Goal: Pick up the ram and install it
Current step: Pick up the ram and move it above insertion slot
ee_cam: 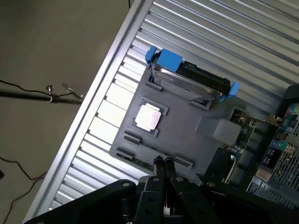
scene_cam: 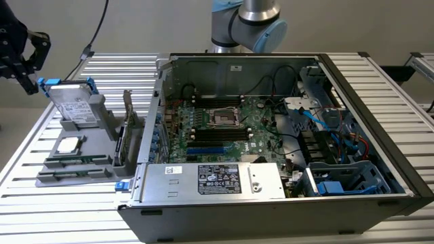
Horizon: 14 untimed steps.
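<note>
**Ana:** What is the worktop (scene_cam: 40,213) like?

**Ben:** It is made of long silver slats. A big open computer case (scene_cam: 271,218) sits on it and reaches to the edge on the exterior view's right.

**Ana:** What is inside the case?

**Ben:** A green motherboard (scene_cam: 261,117) with long black slots (scene_cam: 217,133). A silver power supply (scene_cam: 162,185) sits by the front wall.

**Ana:** And beside the case?

**Ben:** A gray holder (scene_cam: 95,146) sits near the worktop's edge on the exterior view's left. A hard drive (scene_cam: 73,104) with blue clips stands at the back of it. A square processor chip (scene_cam: 68,145) lies in the middle. A tall card (scene_cam: 127,122) stands up on the side next to the case.

**Ana:** Where is the ram?

**Ben:** The ram (scene_cam: 73,175) stands on its long edge in the front part of the gray holder, at the end far from the hard drive. Nothing is touching it.

**Ana:** Where is the end effector?

**Ben:** The end effector (ee_cam: 163,164) hangs up in the air over the holder. In the exterior view it is up high by the worktop's left edge, past the hard drive.

**Ana:** Is it open?

**Ben:** No. Its two fingers are pressed together, and they hold nothing.
</note>
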{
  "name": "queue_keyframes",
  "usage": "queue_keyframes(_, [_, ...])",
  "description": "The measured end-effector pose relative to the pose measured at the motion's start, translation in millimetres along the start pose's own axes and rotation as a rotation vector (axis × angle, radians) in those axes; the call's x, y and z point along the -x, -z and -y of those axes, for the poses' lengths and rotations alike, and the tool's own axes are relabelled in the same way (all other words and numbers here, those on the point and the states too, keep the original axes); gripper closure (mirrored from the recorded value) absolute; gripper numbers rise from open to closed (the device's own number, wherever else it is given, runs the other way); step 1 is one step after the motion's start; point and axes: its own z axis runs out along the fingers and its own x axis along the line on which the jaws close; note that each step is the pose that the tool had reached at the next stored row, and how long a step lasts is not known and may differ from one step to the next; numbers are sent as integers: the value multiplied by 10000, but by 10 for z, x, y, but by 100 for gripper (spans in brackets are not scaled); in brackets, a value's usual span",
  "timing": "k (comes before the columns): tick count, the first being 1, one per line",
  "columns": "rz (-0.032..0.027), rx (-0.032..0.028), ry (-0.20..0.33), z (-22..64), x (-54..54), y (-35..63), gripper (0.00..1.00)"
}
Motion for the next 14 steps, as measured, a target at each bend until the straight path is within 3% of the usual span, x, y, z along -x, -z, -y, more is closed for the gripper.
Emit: queue_keyframes(14, [-235,-63,2627,0,0,0,90])
